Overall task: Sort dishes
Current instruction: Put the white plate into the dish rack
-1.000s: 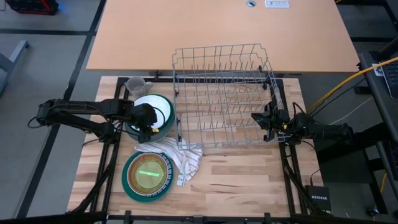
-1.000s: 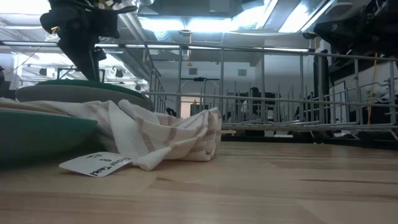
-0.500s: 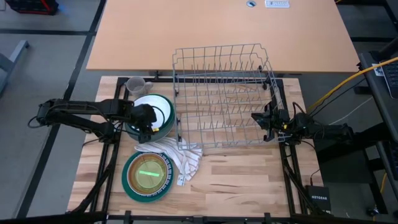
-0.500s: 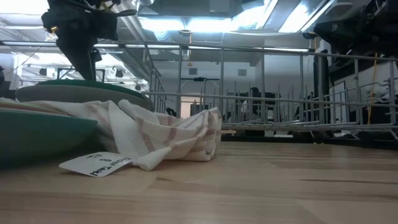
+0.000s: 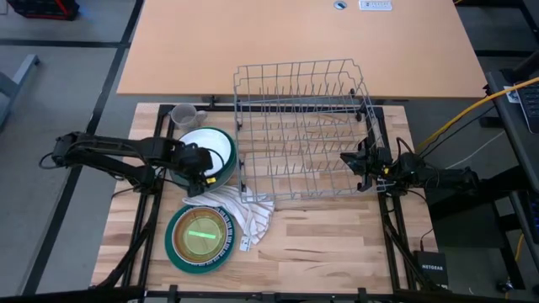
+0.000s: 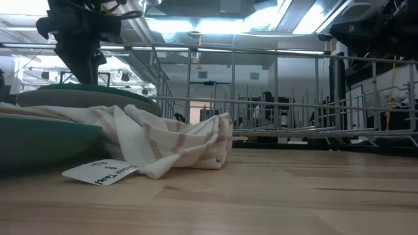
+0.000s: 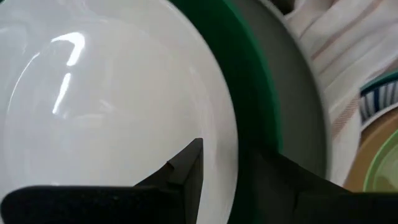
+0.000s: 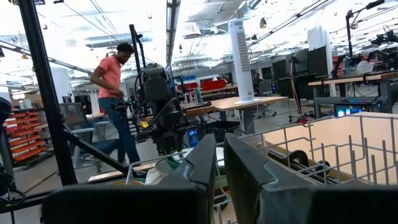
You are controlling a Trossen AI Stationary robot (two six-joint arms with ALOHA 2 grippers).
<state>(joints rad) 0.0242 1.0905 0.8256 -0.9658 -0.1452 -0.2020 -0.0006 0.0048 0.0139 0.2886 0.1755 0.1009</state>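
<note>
White plate point(image 5: 205, 145) tops the green plate point(image 5: 226, 168) beside the rack point(image 5: 303, 126); left gripper point(image 5: 202, 172) hovers above its rim, jaws spread. A shallow pinch could slip. Right gripper point(image 5: 354, 162) waits, jaws nearly together.

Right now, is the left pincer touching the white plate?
Not touching: the left wrist view shows the left pincer above the white plate's rim, neither finger lying on its surface.
</note>
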